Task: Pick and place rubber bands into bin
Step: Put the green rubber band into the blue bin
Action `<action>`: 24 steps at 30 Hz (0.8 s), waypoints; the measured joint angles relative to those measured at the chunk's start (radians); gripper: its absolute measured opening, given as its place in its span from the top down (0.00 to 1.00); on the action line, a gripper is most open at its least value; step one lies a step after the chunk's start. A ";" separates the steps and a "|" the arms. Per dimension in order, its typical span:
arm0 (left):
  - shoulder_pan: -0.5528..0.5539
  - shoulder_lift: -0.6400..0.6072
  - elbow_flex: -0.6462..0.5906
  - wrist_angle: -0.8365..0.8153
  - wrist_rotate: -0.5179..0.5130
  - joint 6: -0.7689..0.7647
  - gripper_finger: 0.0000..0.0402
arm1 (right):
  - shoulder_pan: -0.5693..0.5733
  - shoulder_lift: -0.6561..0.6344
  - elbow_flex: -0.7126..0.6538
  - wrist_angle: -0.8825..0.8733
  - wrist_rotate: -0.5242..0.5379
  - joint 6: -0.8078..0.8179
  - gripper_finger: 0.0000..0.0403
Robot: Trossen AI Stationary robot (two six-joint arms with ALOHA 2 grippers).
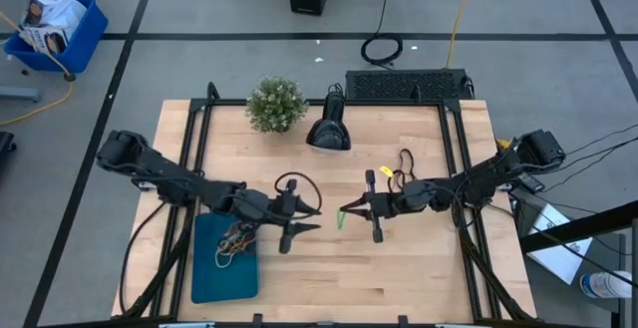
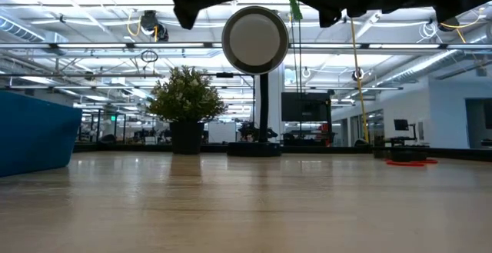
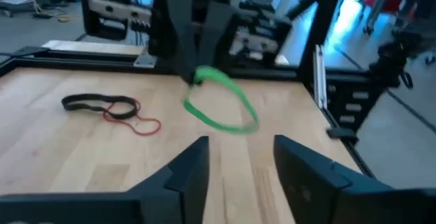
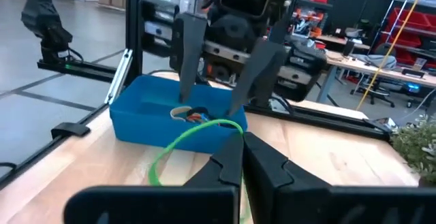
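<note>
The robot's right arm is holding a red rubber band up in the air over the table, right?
Almost. The right gripper is shut on a rubber band held above the table, but that band is green, not red. The right wrist view shows it clearest. The red band lies on the table.

A small green potted plant (image 1: 276,104) stands in the upper middle of the high view, on the pale wooden table (image 1: 419,268). Just right of it sits a black desk lamp with a round head (image 1: 328,130). A black keyboard (image 1: 407,85) lies along the table's top edge. A deep blue crate holding white clutter (image 1: 55,31) rests on the grey floor, upper left.
</note>
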 joint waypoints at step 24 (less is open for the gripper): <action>0.009 0.153 0.000 0.196 -0.242 0.049 0.48 | -0.006 0.000 0.000 -0.047 0.232 -0.038 1.00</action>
